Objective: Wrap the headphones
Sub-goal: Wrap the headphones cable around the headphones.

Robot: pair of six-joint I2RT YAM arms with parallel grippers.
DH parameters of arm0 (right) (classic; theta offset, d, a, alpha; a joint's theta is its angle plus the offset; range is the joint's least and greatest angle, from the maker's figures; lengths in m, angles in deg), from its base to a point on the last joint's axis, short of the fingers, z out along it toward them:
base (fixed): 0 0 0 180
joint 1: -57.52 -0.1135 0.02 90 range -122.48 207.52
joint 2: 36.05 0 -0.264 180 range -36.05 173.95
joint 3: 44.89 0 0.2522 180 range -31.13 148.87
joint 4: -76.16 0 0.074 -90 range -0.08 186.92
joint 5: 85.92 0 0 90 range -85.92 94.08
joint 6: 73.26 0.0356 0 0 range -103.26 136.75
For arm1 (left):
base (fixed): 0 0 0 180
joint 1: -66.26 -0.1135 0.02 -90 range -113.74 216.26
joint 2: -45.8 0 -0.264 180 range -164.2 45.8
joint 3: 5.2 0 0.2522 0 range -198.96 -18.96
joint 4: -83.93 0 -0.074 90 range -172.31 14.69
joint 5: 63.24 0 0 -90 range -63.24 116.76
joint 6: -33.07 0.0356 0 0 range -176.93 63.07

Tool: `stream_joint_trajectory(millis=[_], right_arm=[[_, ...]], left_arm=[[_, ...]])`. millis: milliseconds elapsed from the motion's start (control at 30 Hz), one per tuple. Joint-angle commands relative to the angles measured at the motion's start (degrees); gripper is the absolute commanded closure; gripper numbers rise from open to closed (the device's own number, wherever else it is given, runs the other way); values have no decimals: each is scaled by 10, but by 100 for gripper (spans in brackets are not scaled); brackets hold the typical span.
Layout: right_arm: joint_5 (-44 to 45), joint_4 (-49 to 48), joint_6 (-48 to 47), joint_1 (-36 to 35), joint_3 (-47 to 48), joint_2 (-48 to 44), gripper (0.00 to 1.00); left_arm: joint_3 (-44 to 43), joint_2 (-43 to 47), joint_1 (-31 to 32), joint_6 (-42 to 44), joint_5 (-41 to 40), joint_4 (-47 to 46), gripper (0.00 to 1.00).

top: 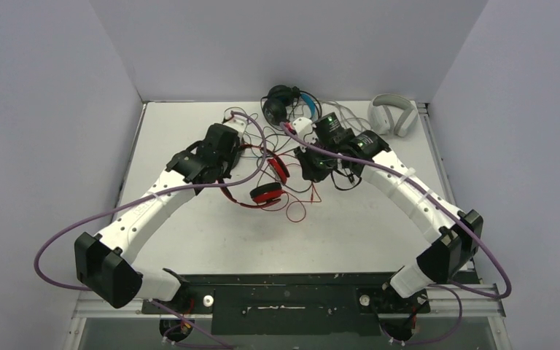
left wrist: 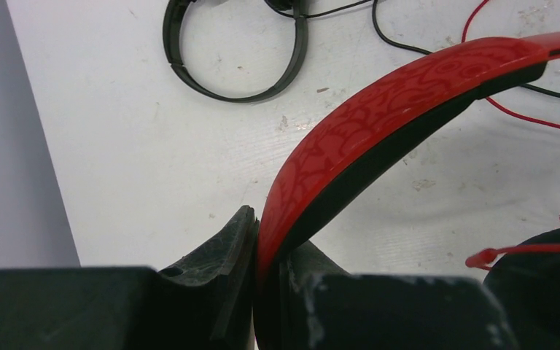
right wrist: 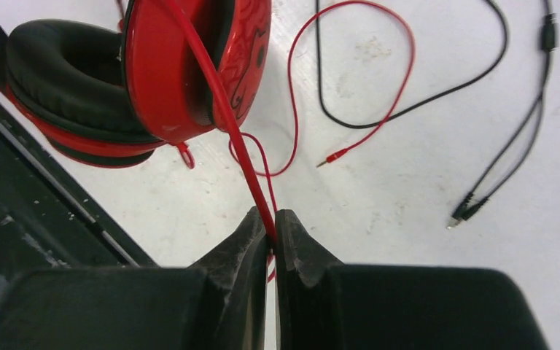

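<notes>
Wrapping judged begun: red headband (left wrist: 379,117) clamped in left fingers (left wrist: 226,251), red cable (right wrist: 239,149) pinched by right fingers (right wrist: 299,251); cable to be looped around the headphones next.

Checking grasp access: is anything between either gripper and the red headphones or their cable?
Nothing visible. The left gripper is shut on the red headband, the right gripper on the red cable. A black cable lies on the table nearby.

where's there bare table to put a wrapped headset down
Widest bare patch: table between the red headphones and the near black rail. Smaller one: far left corner. Crowded: far middle, from the black-blue headset to the white headset.
</notes>
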Motion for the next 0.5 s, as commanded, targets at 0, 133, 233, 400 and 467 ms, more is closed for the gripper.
stream_joint_trajectory(millis=[0,133,233,400,467], right_arm=[[73,-109,-22,-5,-32,-80,100],[81,-225,-48,-11,-76,-117,100],[109,-293,-54,-7,-90,-121,100],[64,-332,-35,47,-73,-81,99],[39,-348,-36,58,-71,-69,98]], left_arm=[[-34,18,-3,-1,87,-15,100],[-34,16,-2,0,151,1,100],[-38,13,-1,-3,180,14,100],[-38,25,3,-7,245,27,100],[-38,30,8,-9,281,27,100]])
